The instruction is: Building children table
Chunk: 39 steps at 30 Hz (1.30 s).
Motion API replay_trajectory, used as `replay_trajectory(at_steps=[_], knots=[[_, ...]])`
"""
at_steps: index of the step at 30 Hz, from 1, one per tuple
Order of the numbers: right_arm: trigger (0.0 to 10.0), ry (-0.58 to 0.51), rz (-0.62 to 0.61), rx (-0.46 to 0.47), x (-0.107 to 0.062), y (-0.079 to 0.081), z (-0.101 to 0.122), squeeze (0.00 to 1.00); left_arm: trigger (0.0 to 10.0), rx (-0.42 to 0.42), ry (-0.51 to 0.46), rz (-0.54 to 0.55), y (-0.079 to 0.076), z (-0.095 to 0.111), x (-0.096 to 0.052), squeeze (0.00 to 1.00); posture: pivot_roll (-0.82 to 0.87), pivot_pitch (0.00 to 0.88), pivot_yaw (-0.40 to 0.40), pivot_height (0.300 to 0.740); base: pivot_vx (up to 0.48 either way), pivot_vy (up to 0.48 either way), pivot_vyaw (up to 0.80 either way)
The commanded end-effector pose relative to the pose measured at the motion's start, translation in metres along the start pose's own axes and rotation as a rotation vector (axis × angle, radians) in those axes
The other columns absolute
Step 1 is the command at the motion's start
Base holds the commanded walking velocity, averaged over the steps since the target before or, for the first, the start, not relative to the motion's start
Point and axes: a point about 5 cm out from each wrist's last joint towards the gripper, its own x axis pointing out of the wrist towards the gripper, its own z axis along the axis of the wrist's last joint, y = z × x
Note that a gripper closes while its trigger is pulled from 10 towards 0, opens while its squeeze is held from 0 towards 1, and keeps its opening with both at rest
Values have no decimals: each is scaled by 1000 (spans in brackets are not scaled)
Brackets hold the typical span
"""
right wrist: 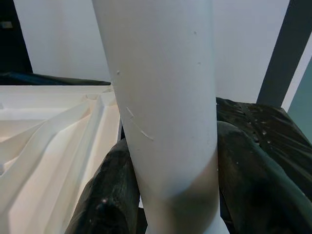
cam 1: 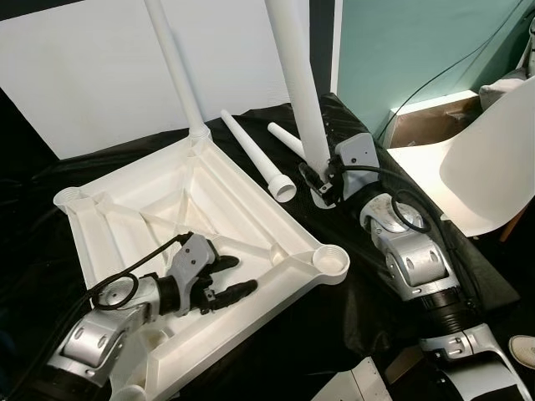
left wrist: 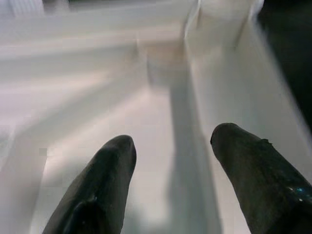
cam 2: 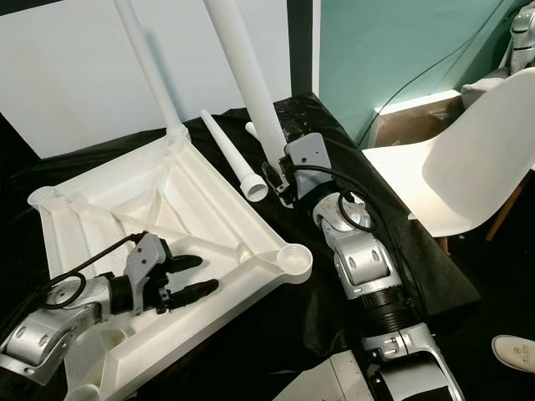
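Left eye view: upturned white tabletop (cam 1: pixel 125 209) lay on black cloth (cam 1: pixel 351 326). Right gripper (cam 1: pixel 322 180) was clamped on an upright table leg (cam 1: pixel 297 75) right of it. Left gripper (cam 1: pixel 230 280), fingers parted and empty, hovered over the tabletop's near edge.

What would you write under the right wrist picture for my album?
The right gripper clamps a white table leg upright beside the upturned white tabletop.

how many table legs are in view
4: one leg stands in the far corner of the tabletop, one is held upright in the right gripper, and two lie on the black cloth, a longer and a shorter.
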Motion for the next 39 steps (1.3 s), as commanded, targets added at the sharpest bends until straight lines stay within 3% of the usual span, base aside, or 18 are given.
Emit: replay_trajectory(at_steps=[1, 10, 14, 15, 16, 19, 21, 27, 29, 30, 39], knots=[[10000, -20, 20, 3, 0, 4, 6, 0, 10000, 9, 57, -40, -3, -8, -1, 0, -79, 0, 92, 740, 0, 0, 0], [10000, -16, 47, 9, -2, 10, 5, 0, 10000, -10, 87, -75, -4, -12, -2, 0, -79, 0, 94, 740, 0, 0, 0], [10000, -8, 45, 14, -4, 11, 3, 0, 10000, -38, 167, -153, -13, -20, -4, 0, -87, 0, 104, 740, 0, 0, 0], [10000, -6, 38, 14, -4, 10, 3, 0, 9373, -29, 224, -144, -12, -27, -2, 0, -88, 0, 106, 740, 0, 0, 0], [10000, -5, 34, 14, -4, 9, 3, 0, 6000, -17, 271, -127, -10, -33, 0, 0, -91, 0, 107, 740, 0, 0, 0], [10000, -5, 32, 14, -4, 9, 3, 0, 6000, -8, 300, -114, -9, -37, 1, 0, -91, 0, 107, 740, 0, 0, 0], [10000, -4, 28, 14, -5, 9, 3, 0, 0, 2, 330, -73, -4, -43, 7, 0, -94, 0, 108, 740, 0, 0, 0], [10000, -2, 24, 14, -6, 7, 3, 0, 0, 15, 373, 32, 8, -48, 14, 0, -94, 0, 107, 740, 0, 0, 0], [10000, 1, 21, 14, -7, 6, 2, 0, 8902, 28, 410, 160, 24, -50, 15, 0, -94, 0, 107, 740, 0, 0, 0], [10000, 3, 20, 15, -7, 6, 2, 0, 10000, 29, 421, 212, 30, -50, 15, 0, -94, 0, 107, 740, 0, 0, 0], [10000, 10, 17, 23, -9, 7, 0, 0, 10000, 37, 495, 354, 50, -56, 9, 0, -95, 0, 109, 740, 0, 0, 0]])
